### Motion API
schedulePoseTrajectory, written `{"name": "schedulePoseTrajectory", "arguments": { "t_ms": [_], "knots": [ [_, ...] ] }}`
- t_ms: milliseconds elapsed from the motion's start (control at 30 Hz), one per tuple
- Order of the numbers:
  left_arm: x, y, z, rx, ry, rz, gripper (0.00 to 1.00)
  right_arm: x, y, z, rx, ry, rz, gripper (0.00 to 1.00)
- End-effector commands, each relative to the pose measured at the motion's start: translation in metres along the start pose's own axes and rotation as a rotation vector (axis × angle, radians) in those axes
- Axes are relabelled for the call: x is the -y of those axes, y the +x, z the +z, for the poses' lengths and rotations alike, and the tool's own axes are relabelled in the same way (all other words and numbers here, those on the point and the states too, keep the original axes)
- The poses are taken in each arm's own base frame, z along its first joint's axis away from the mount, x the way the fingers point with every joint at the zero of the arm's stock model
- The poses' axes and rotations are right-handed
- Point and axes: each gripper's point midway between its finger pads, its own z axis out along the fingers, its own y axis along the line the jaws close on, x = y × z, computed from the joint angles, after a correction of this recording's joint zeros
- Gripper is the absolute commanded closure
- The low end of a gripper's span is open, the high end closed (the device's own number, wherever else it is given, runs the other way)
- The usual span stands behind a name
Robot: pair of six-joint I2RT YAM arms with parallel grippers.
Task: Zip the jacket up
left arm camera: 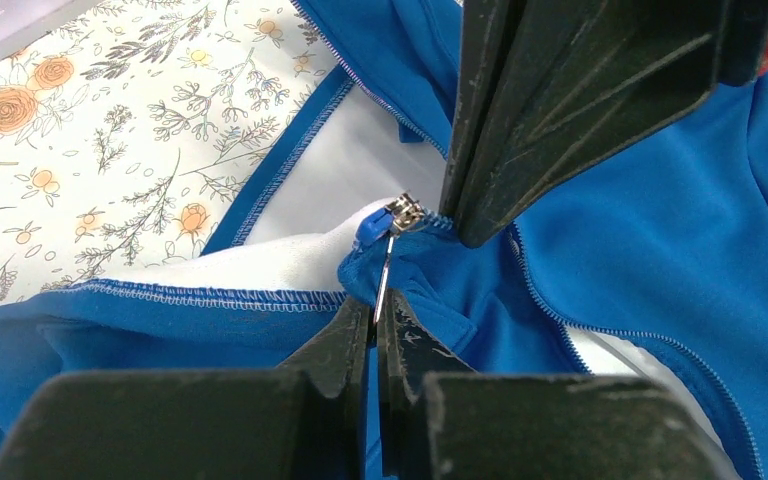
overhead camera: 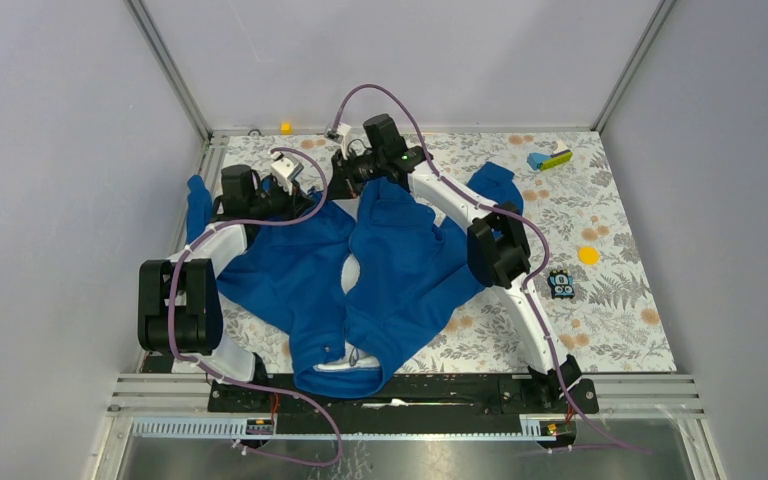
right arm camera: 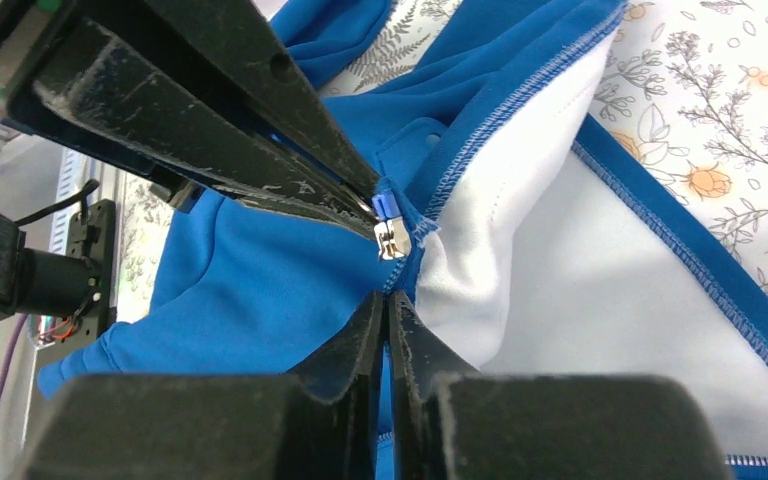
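Observation:
The blue jacket [overhead camera: 400, 260] lies spread on the floral table, with its white-lined collar towards the near edge and its front open. At the far end, the silver zipper slider [left arm camera: 405, 213] sits at the bottom of the zip. My left gripper [left arm camera: 375, 310] is shut on the slider's thin metal pull tab [left arm camera: 386, 270]. My right gripper [right arm camera: 388, 300] is shut on the jacket's zipper edge just below the slider [right arm camera: 392, 238]. The two grippers meet nose to nose over the hem, the left gripper [overhead camera: 322, 188] beside the right gripper [overhead camera: 352, 180].
A blue and yellow block [overhead camera: 550, 158] lies at the far right. A yellow disc [overhead camera: 588, 255] and a small black and blue item [overhead camera: 561, 285] sit right of the jacket. A small orange piece [overhead camera: 285, 127] rests by the back wall.

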Motion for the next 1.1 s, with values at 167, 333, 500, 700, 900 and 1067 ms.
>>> {"name": "schedulePoseTrajectory", "arguments": {
  "t_ms": [167, 333, 500, 700, 900, 1067],
  "knots": [
    [-0.003, -0.042, -0.007, 0.081, -0.001, 0.072, 1.0, 0.023, -0.042, -0.034, 0.089, 0.176, 0.072, 0.53],
    [0.0, -0.039, -0.002, 0.053, 0.01, 0.067, 1.0, 0.066, -0.055, -0.057, 0.163, 0.408, 0.11, 0.32],
    [0.009, -0.034, 0.013, -0.006, 0.033, 0.059, 1.0, 0.137, -0.057, -0.097, 0.253, 0.684, 0.24, 0.26],
    [0.008, -0.046, 0.016, 0.006, 0.049, 0.021, 1.0, 0.189, -0.04, -0.11, 0.324, 0.702, 0.351, 0.3],
    [0.009, -0.048, 0.018, 0.011, 0.058, 0.003, 1.0, 0.215, -0.024, -0.097, 0.344, 0.646, 0.385, 0.4],
    [0.009, -0.051, 0.018, 0.016, 0.06, -0.01, 1.0, 0.224, -0.011, -0.089, 0.342, 0.648, 0.393, 0.41]
  ]
}}
